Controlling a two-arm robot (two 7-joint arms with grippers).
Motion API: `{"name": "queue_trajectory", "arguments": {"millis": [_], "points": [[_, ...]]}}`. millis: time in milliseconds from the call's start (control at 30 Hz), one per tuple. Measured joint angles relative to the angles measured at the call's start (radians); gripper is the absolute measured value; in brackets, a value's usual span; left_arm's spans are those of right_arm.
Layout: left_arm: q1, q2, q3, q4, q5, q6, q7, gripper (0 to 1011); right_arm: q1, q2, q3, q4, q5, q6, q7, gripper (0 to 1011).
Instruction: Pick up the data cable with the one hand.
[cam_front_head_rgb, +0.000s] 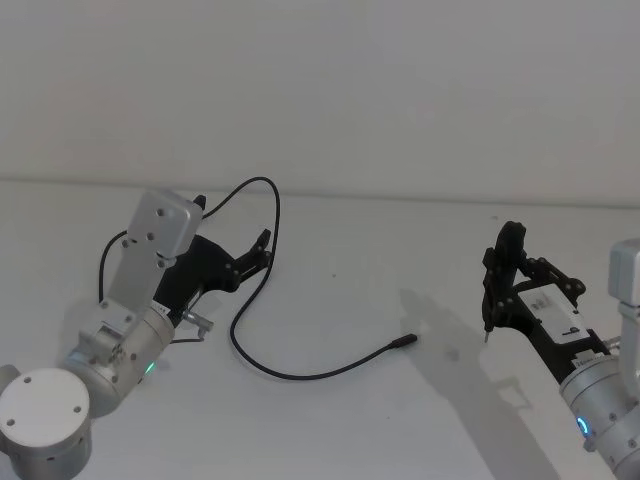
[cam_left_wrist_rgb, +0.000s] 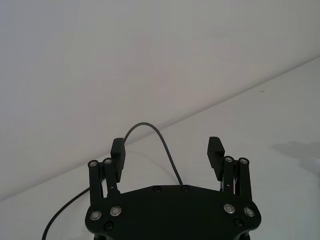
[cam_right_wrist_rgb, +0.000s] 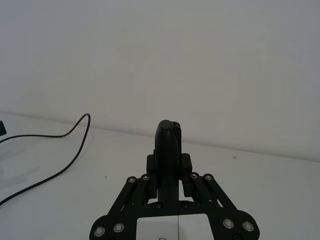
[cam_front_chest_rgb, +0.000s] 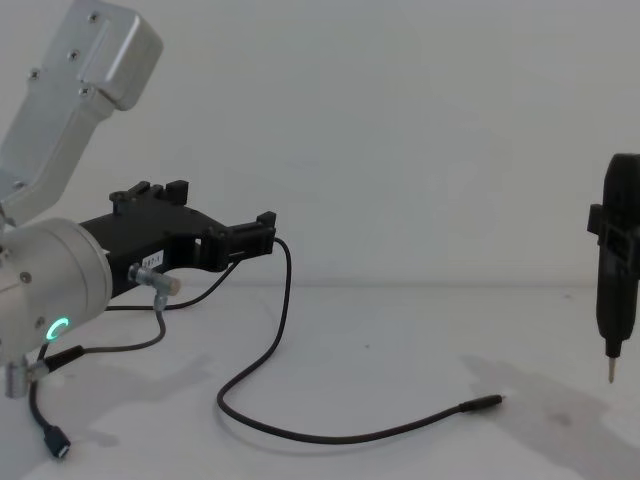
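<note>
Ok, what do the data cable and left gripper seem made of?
Data cable: matte black, probably rubbery jacket; lies in loose curves. Left gripper: hard matte black plastic or coated metal; silver screws. Right gripper, parked right, clamps dark tool.

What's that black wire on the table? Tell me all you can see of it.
The cable is thin, black and flexible, rubbery-looking. One end with a slim straight plug lies on the white table; from there it curves, then arches up between the open fingers of the left end effector.
</note>
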Motion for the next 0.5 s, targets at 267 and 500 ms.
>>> {"name": "queue_trajectory", "arguments": {"millis": [267, 500], "points": [[-0.006, 0.004, 0.014, -0.006, 0.004, 0.008, -0.029, 1002, 0.0, 0.0, 0.0, 0.0, 0.0, 0.0, 0.0, 268], [-0.021, 0.024, 0.039, -0.018, 0.008, 0.027, -0.095, 1002, 0.0, 0.0, 0.0, 0.0, 0.0, 0.0, 0.0, 268]]}}
